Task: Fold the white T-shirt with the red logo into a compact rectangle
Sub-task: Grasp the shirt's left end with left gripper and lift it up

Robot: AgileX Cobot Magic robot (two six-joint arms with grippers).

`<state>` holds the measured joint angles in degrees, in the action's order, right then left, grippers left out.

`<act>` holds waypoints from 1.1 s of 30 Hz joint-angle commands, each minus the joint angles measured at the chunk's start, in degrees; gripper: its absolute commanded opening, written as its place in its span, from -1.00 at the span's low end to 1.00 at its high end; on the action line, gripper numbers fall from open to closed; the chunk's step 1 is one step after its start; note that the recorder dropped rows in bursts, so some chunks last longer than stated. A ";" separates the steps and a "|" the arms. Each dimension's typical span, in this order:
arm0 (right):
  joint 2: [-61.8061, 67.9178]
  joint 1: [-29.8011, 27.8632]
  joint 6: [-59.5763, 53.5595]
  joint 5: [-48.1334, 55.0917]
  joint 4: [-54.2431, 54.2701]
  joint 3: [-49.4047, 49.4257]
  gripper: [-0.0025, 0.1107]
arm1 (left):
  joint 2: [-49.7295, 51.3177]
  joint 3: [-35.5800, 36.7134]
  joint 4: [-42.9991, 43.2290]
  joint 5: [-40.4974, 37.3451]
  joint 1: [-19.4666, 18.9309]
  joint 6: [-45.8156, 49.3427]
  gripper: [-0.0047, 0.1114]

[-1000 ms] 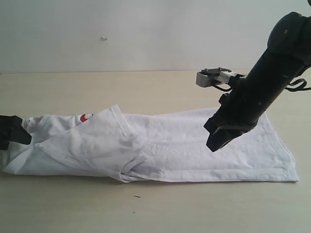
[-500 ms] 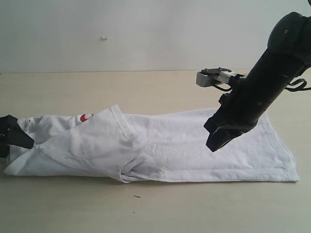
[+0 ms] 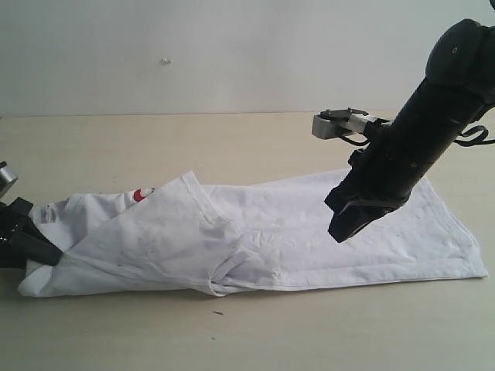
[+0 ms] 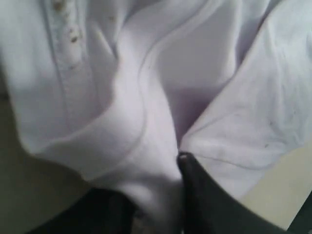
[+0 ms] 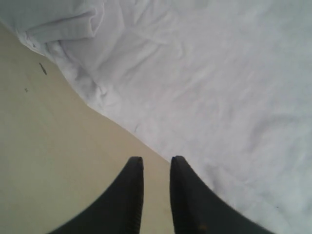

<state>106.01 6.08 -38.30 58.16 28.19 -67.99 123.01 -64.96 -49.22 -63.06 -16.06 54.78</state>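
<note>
My left hand [image 4: 146, 190] is clamped on a bunched fold of the thin white cotton T-shirt [image 3: 294, 239]. Its wrist view is blurred, so I judge the grip only from the cloth packed between the two black fingers [image 4: 209, 204], and it looks firm. Right at that hand the shirt's end is gathered into a slack ridge on the pale wooden tabletop [image 3: 232, 139]. A little farther from the hand, a sliver of the red towelling logo [image 3: 141, 193] peeks out from under a folded-over flap. From there the shirt runs long and mostly flat across to my right hand [image 5: 156, 163]. That hand hangs above the cloth, clear of it, with its black fingers a narrow slit apart and nothing between them. Below its tips lies the shirt's edge, with bare tabletop just beside it.
</note>
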 commanded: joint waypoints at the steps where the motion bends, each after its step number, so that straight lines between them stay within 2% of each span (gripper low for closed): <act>1: -0.71 -0.08 -0.67 0.21 0.27 -0.39 -0.57 | 0.16 0.17 0.02 0.36 0.07 0.71 -0.91; 8: -0.71 -0.08 -0.67 0.34 0.13 -0.39 -0.57 | -3.23 -2.09 3.78 0.25 -1.66 -1.18 -0.92; 15: -0.71 -0.08 0.38 -0.85 -2.48 -0.39 -0.57 | -10.69 -8.58 7.86 -5.22 -9.22 -9.38 -0.92; 18: -0.71 -0.08 3.19 -3.62 -4.97 -0.39 -0.57 | -13.60 -9.95 3.60 -6.91 -11.74 -11.54 -0.92; 21: -0.82 -0.08 4.01 -6.42 -5.32 -0.39 -0.57 | -14.93 -9.95 -6.75 -6.91 -11.83 -10.63 -0.92; 23: -1.17 -0.08 4.10 -7.59 -4.94 -0.39 -0.57 | -15.64 -9.95 -14.52 -6.91 -10.09 -10.09 -0.92; 25: -1.97 -0.08 5.09 -8.85 -4.94 -0.39 -0.57 | -16.65 -10.04 -17.22 -6.91 -7.61 -10.21 -0.92; 33: -7.06 -0.08 6.93 -12.02 -4.82 -0.39 -0.57 | -17.97 -10.27 -19.65 -6.91 7.38 -10.22 -0.92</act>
<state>101.02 6.08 -32.03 47.20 23.48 -67.99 105.85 -74.87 -66.68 -69.34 -13.66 44.51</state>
